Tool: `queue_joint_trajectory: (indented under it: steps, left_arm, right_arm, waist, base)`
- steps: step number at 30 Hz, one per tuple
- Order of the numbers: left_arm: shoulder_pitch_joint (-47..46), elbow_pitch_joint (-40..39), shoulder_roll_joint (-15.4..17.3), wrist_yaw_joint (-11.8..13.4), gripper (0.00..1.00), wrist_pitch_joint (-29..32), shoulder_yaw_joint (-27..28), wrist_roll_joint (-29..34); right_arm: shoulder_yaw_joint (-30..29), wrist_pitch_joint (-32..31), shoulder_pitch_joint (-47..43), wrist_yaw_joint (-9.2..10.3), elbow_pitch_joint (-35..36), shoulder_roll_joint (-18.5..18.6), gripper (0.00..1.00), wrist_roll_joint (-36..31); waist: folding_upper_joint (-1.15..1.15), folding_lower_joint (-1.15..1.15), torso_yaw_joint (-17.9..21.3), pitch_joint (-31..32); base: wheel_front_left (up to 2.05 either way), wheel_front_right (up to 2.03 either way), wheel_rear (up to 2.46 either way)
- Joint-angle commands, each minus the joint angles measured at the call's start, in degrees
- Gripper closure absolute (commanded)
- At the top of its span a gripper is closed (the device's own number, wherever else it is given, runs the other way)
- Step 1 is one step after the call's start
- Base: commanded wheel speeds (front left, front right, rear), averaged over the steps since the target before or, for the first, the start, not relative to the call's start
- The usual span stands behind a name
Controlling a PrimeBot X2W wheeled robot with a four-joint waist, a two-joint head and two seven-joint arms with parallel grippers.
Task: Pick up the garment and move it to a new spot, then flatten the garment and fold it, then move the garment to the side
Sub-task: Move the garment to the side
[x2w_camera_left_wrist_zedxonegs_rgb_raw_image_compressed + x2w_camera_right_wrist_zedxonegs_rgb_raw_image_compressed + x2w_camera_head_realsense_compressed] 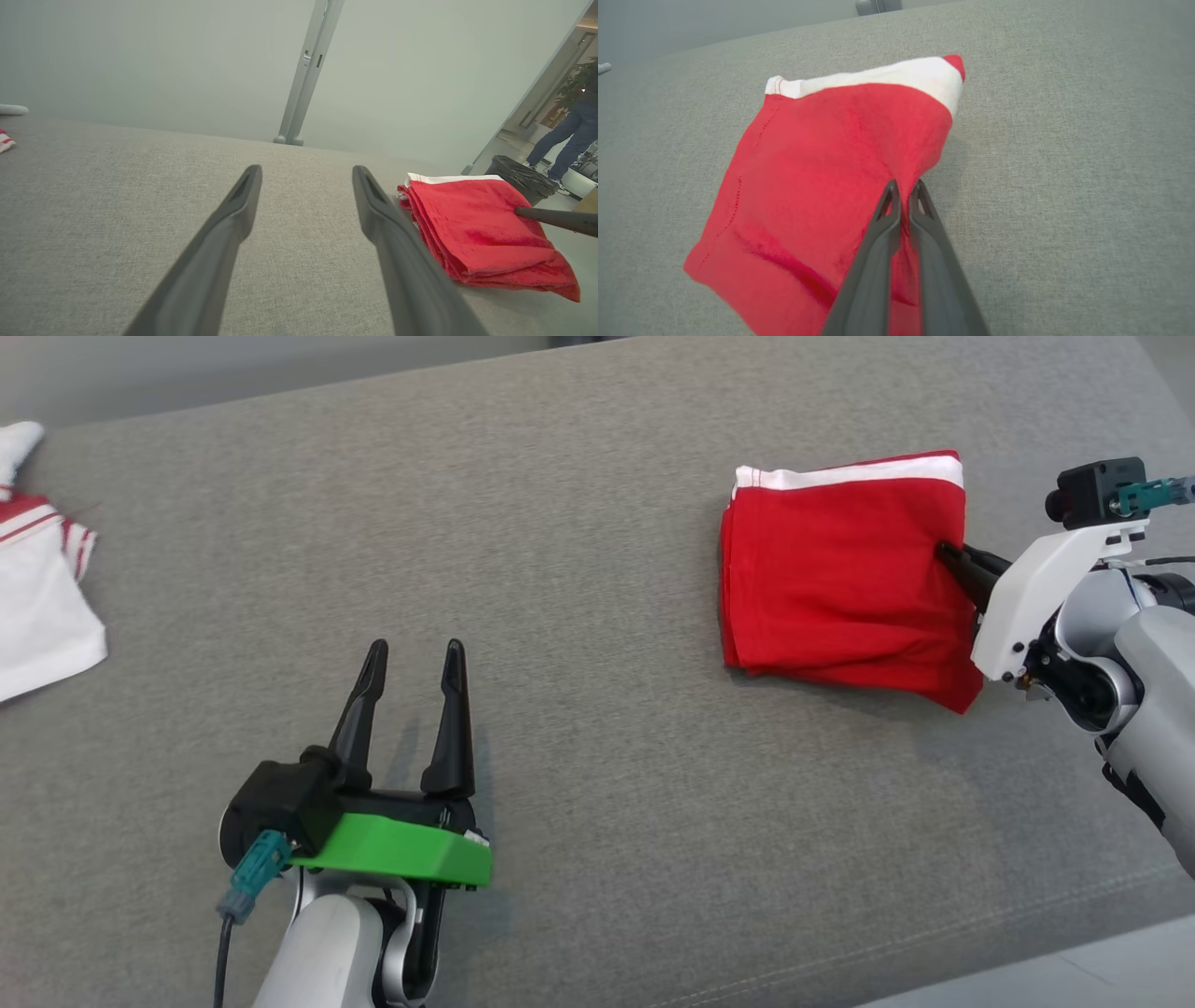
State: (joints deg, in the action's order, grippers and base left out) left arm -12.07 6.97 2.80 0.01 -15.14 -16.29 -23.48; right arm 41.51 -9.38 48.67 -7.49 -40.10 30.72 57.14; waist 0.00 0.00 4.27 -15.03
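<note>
Left gripper (416, 649): nearest the head camera, hovering low over the grey cushion (597, 821) with its two dark fingers spread wide apart and nothing between them.
Right gripper (943, 551): jaws clenched on the right-hand edge of the red garment (840, 579) – in its own wrist view the tips (906, 186) are pressed together with a pinch of red cloth between them.
Garment, place: on the cushion, well apart from the left jaws and off to their right; the right fingers reach into it from its right side.
Garment, shape: folded into a stack that is close to square, so no long axis stands out; layered fold edges (420, 219) face the left gripper's side.
Garment, facing: the white band (850, 476) runs along the edge farthest from the robot, beyond the pinch point – the opposite red edge lies toward the robot.
Cloth at the pinch: puckered and drawn in toward the right tips (896, 172); that side is raised off the cushion, with creases running across the cloth.
Other cloth: a white piece with red stripes (37, 607), well off to the left of the left jaws at the cushion's edge.
Background past the left fingers: a pale wall with a metal post (308, 70), a black bin (518, 175) and a person (567, 135) standing beyond it.
</note>
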Motion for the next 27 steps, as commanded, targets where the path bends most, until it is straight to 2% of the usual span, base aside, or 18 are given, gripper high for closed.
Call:
queue_joint_trajectory:
  steps: [1, 6, 10, 17, 23, 27]
  left_arm:
    - [-1.1, 0.1, 0.6, -0.2, 0.00, 0.1, -0.3, 0.9]
    - [-2.3, -0.2, 1.3, -0.5, 0.00, 0.9, -1.5, 1.6]
    - [-3.4, -0.6, 1.6, -0.6, 0.00, 1.8, -2.2, 2.1]
    - [-4.3, -2.0, 2.4, -0.2, 0.00, 2.9, -2.8, 2.9]
    - [-4.9, -3.7, 3.3, 0.2, 0.00, 3.6, -2.8, 3.3]
    - [-5.3, -5.9, 3.9, 0.3, 0.00, 4.5, -3.5, 4.3]
  right_arm:
    - [0.6, 0.8, 1.3, 0.00, -0.4, -0.5, 1.00, 0.3]
    - [1.6, 2.8, 2.8, 0.00, -1.8, -0.6, 1.00, 0.8]
    - [2.1, 5.2, 4.3, 0.00, -3.7, -1.1, 1.00, 0.6]
    - [4.0, 12.7, 8.8, 0.00, -9.2, -2.0, 1.00, -4.3]
    - [4.9, 15.4, 12.5, 0.01, -13.6, -2.2, 1.00, -6.5]
    - [5.3, 16.2, 15.3, 0.01, -16.5, -0.9, 1.00, -7.2]
  waist:
    - [0.00, 0.00, 8.5, -2.3]
    - [0.00, 0.00, 12.4, -4.0]
    - [0.00, 0.00, 13.7, -5.1]
    - [0.00, 0.00, 12.6, -7.2]
    - [0.00, 0.00, 11.2, -9.3]
    - [0.00, 0.00, 9.7, -11.3]
  base:
    - [0.00, 0.00, 0.00]
    - [0.00, 0.00, 0.00]
    - [0.00, 0.00, 0.00]
    - [0.00, 0.00, 0.00]
    - [0.00, 0.00, 0.00]
    - [0.00, 0.00, 0.00]
